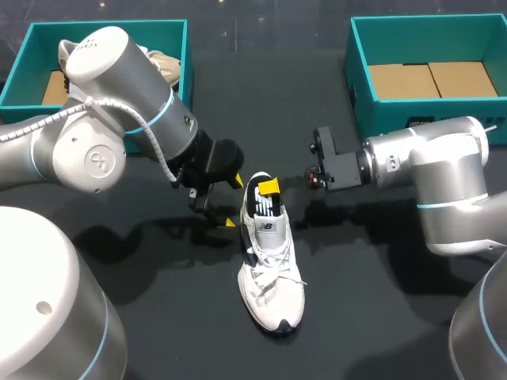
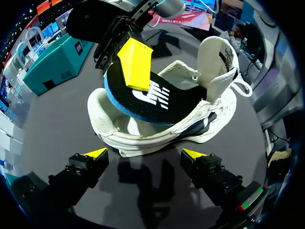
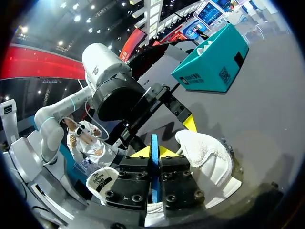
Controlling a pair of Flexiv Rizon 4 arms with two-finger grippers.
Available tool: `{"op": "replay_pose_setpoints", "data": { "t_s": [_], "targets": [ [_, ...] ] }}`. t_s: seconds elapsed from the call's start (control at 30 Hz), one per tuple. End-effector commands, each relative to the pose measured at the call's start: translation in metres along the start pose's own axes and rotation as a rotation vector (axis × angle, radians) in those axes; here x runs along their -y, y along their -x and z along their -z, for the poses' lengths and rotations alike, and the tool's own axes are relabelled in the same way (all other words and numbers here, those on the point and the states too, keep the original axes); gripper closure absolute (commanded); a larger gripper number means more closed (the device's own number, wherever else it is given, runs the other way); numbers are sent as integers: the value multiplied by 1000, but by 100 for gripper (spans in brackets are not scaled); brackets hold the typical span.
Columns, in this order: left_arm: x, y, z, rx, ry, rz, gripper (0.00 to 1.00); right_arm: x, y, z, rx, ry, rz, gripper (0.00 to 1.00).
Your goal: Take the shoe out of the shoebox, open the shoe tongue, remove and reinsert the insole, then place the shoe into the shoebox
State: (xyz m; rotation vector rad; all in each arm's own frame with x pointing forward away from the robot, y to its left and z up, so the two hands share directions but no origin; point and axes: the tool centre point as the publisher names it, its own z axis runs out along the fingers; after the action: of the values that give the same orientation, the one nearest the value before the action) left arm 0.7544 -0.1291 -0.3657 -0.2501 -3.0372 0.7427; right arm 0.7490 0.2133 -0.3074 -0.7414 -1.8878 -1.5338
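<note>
The white sneaker (image 1: 271,273) lies on its sole at the middle of the dark table (image 1: 364,309), between the two shoeboxes and outside both, with its toe towards the robot. In the head view the right gripper (image 1: 269,188) reaches in from the right to the heel end, where only one yellow tip and a dark patch of insole show. The right wrist view shows what the head view does not: both yellow fingers (image 3: 167,150) are clamped from either side on the blue edge of the insole (image 3: 154,157), so this gripper is grasping the insole. The left wrist view gives the side aspect: the insole, black on top with a blue rim, is raised at the heel end and tilted, with its front part inside the sneaker, and the tongue (image 2: 220,59) stands upright. The left gripper (image 2: 144,155) is released; its fingers are spread wide and hold nothing, and they sit just beside the sneaker without touching it. On the table's far left, a teal shoebox (image 1: 111,25) holds a second, pale shoe (image 1: 164,65), partly hidden by the left arm. On the far right, a second teal shoebox (image 1: 428,21) shows a brown cardboard floor (image 1: 428,79).
</note>
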Motion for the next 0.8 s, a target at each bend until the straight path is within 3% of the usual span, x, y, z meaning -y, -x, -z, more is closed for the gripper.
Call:
{"op": "replay_pose_setpoints", "data": {
  "t_s": [0.03, 0.37, 0.6, 0.63, 0.67, 0.73, 0.8],
  "targets": [
    [0, 0, -1, 0, 1, -1, 0, 1, 8, -5, -11, -17, -21, 100],
    [0, 0, -1, 0, 1, -1, 0, 37, 4, -13, 32, 3, -116, 100],
    [0, 0, -1, 0, 1, -1, 0, 38, -2, -10, 69, 20, -105, 100],
    [0, 0, -1, 0, 1, -1, 0, 36, -3, -10, 75, 21, -98, 84],
    [0, 0, -1, 0, 1, -1, 0, 35, -4, -9, 82, 23, -87, 76],
    [0, 0, -1, 0, 1, -1, 0, 34, -4, -9, 91, 23, -70, 63],
    [0, 0, -1, 0, 1, -1, 0, 29, -5, -8, 102, 20, -53, 58]
  ]
}}
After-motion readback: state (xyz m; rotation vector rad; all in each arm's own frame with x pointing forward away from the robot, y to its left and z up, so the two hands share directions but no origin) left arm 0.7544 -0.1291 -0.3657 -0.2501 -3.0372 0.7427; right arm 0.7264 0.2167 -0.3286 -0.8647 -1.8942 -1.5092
